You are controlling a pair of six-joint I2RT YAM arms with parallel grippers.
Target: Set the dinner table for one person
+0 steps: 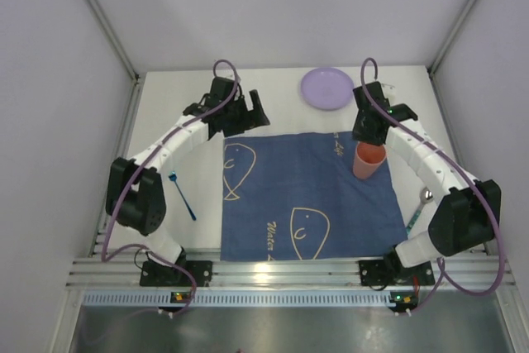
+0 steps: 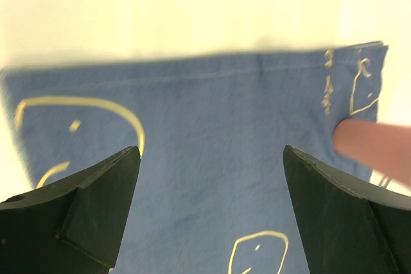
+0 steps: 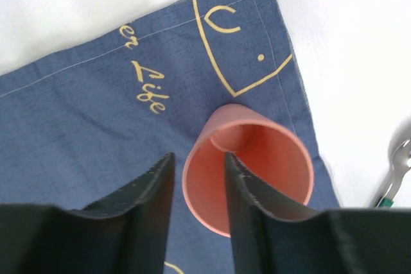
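Where overhead hides it, cup (image 3: 257,165) rim between opening fingers.

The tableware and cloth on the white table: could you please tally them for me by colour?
Purple: 1, the plate
Orange-pink: 1, the cup
Dark blue: 1, the cloth
Blue-handled: 1, the fork
Teal-handled: 1, the spoon
Total: 5
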